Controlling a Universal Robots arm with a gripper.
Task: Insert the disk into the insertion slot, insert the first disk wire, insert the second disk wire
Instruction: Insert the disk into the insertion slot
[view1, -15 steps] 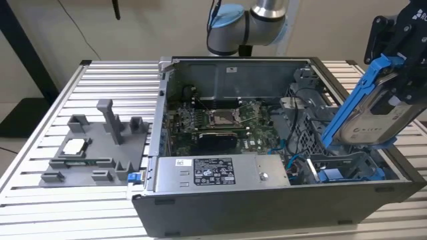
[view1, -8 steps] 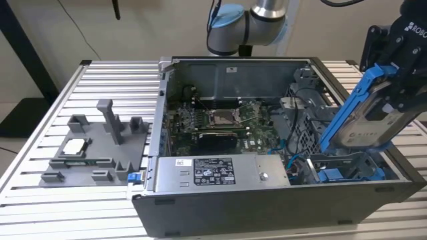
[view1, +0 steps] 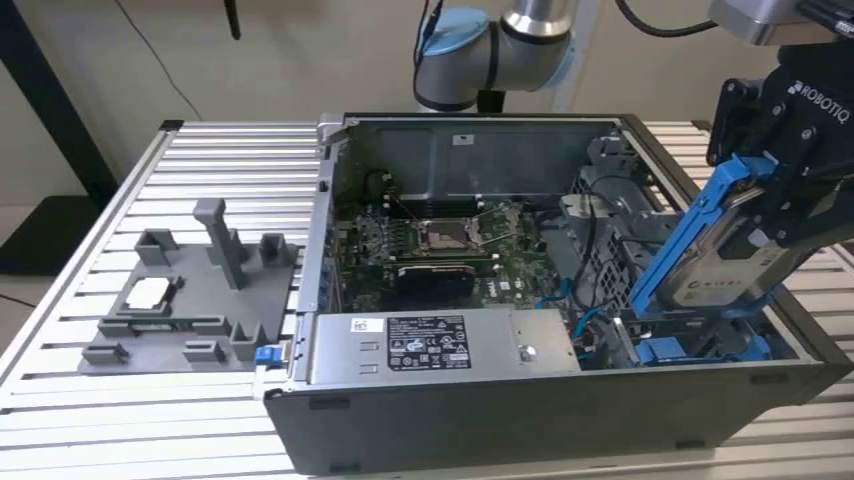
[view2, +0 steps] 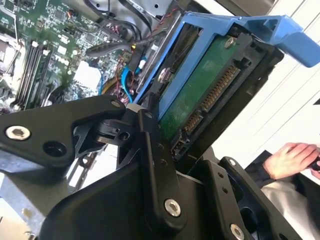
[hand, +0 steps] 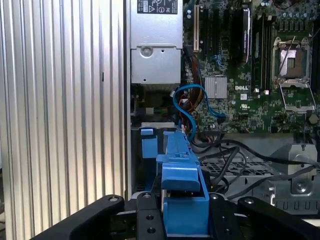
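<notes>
Step one in hand: my gripper (view1: 767, 215), jaws pinching disk (view1: 707, 250), holds it steeply tilted above slot (view1: 667, 325) inside case (view1: 534, 420) corner, not yet seated. I judge insertion calls for aligning disk with slot.

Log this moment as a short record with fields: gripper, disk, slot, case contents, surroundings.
gripper: gripper shut on the disk, above the case's end on the exterior view's right
disk: disk in its blue frame, steeply tilted, lower end down at the slot, not lying flat in it
slot: slot inside the open computer case, beside the power supply
case contents: power supply; motherboard
surroundings: grey fixture tray on the slatted table, on the exterior view's left; a person's hand in the second wrist view
</notes>
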